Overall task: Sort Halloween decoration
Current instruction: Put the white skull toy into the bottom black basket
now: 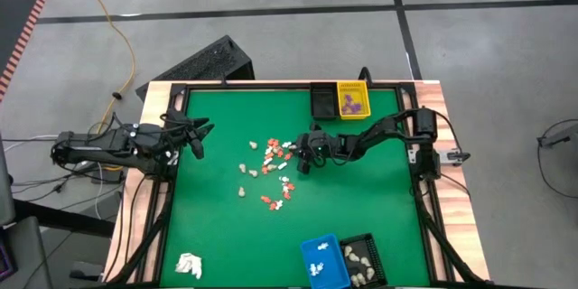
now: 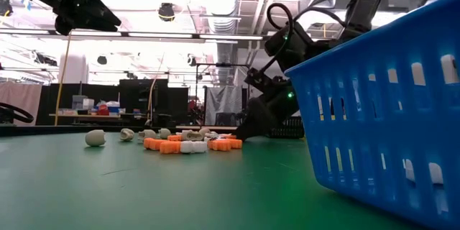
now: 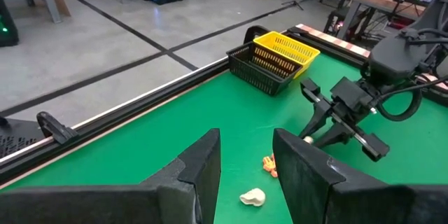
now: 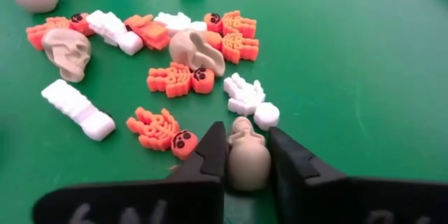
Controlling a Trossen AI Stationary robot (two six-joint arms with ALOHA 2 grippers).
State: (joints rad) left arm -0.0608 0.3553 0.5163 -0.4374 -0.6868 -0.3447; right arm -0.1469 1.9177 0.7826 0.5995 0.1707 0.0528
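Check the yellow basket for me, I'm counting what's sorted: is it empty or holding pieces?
Holding pieces. The high view shows a few purple pieces lying inside the yellow basket at the table's far edge.

Even, bright overhead illumination in the high and wrist views. In the low view, ceiling strip lights (image 2: 136,36) glare white and leave the arms as dark silhouettes; the near blue basket (image 2: 388,108) is fairly sharp. The green table (image 1: 361,199) shows only faint, short shadows and no glare. In the right wrist view the far pieces blur slightly, while the beige skull (image 4: 246,159) stays sharp.
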